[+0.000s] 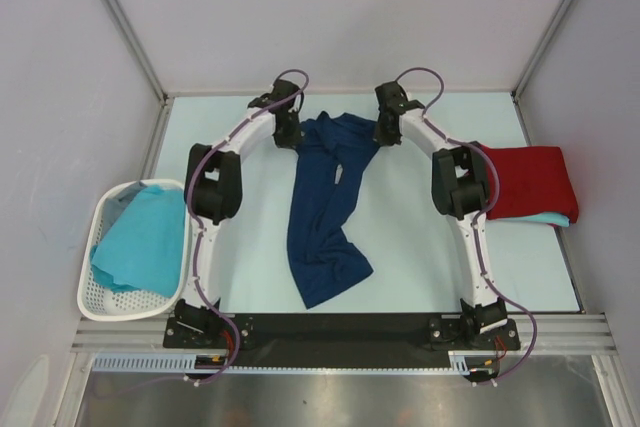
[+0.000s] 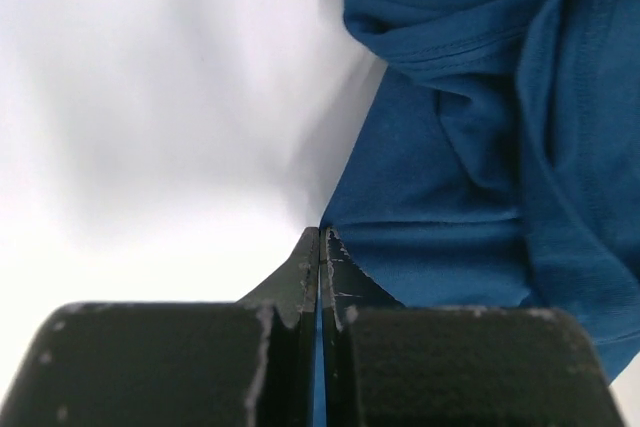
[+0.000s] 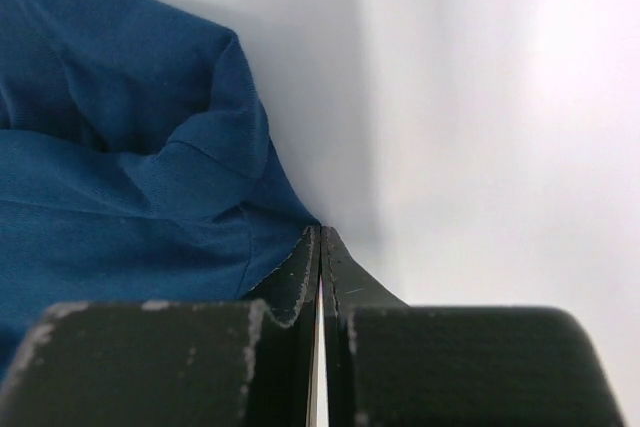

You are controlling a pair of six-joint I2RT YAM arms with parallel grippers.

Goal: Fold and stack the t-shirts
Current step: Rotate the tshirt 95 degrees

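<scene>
Navy t-shirt [image 1: 325, 217] lies mid-worktop [image 1: 420, 247] as a bunched, twisted strip running 12 to 6 o'clock, not yet spread.

Left tool [image 2: 320, 237] is at the shirt's far end, 11 o'clock side. Its jaws are pressed together with a sliver of blue cloth in the seam, so it is pinching the hem edge.

Right tool [image 3: 320, 235] is at the 1 o'clock side, jaws closed. The cloth runs up to the tip, but the seam looks pale, so a pinch is unconfirmed.

Judgement: the two tools sit at opposite far corners so the shirt can be drawn flat before folding.

Red t-shirt [image 1: 525, 182] lies folded at 3 o'clock on top of an aqua t-shirt [image 1: 545, 218]; this is the stack. A turquoise t-shirt [image 1: 145, 242] waits in the white basket [image 1: 100, 292] at 8 o'clock.
</scene>
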